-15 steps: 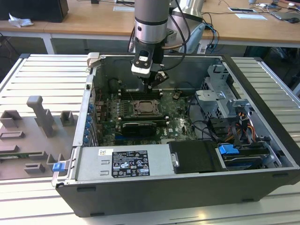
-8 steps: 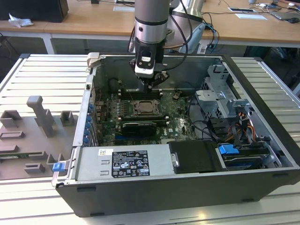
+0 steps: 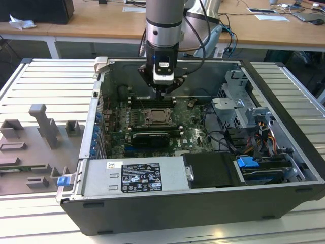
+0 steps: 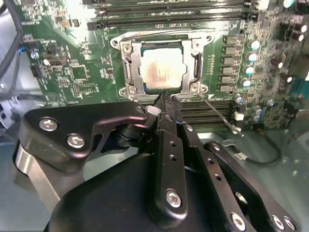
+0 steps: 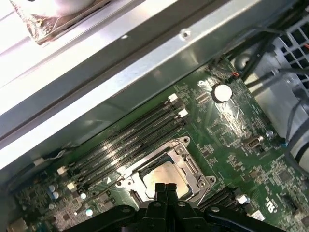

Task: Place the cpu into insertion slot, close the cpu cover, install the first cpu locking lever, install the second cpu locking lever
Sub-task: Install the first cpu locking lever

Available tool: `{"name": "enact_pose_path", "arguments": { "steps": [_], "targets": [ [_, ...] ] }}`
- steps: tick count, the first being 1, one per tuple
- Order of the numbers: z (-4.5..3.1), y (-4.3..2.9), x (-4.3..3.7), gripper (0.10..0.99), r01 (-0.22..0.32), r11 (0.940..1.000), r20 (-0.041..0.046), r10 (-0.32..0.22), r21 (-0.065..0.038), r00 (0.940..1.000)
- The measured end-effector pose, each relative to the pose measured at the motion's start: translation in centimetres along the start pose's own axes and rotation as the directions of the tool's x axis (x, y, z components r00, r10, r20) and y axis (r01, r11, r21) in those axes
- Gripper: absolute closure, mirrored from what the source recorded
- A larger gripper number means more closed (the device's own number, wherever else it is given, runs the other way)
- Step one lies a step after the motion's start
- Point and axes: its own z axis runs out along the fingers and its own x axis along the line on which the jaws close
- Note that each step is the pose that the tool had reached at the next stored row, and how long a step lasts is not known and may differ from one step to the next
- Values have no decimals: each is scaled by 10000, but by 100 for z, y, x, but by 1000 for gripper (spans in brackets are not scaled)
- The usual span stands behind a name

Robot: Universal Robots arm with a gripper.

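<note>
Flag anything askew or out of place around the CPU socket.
The cpu lies square under the cpu cover. One thin locking lever juts diagonally off the insertion slot corner across the memory slots, apparently unlatched.

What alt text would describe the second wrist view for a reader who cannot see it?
The black gripper, fingers shut, points its tip at one edge of a thin silver metal frame plate on a green motherboard; a pale silver square chip lies inside the frame's cutout.
</note>
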Motion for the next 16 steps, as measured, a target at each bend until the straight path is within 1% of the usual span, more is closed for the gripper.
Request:
{"name": "enact_pose_path", "arguments": {
  "steps": [3, 4, 8, 10, 12, 14, 15, 16],
  "targets": [
    [0, 0, 0, 980, 488, 9988, -22, -488, 2, 9988],
    [0, 0, 0, 980, 758, 9971, -35, -758, 2, 9971],
    [0, 0, 0, 980, 1352, 9908, -62, -1352, 2, 9908],
    [0, 0, 0, 980, 1843, 9829, -84, -1842, 1, 9828],
    [-1, 0, 0, 980, 2303, 9731, -106, -2303, -2, 9731],
    [-1, 0, 0, 980, 2568, 9665, -118, -2568, -4, 9664],
    [-1, 0, 0, 980, 2784, 9605, -128, -2784, -6, 9604],
    [-1, 0, 0, 980, 3038, 9527, -140, -3038, -9, 9526]
  ]
}}
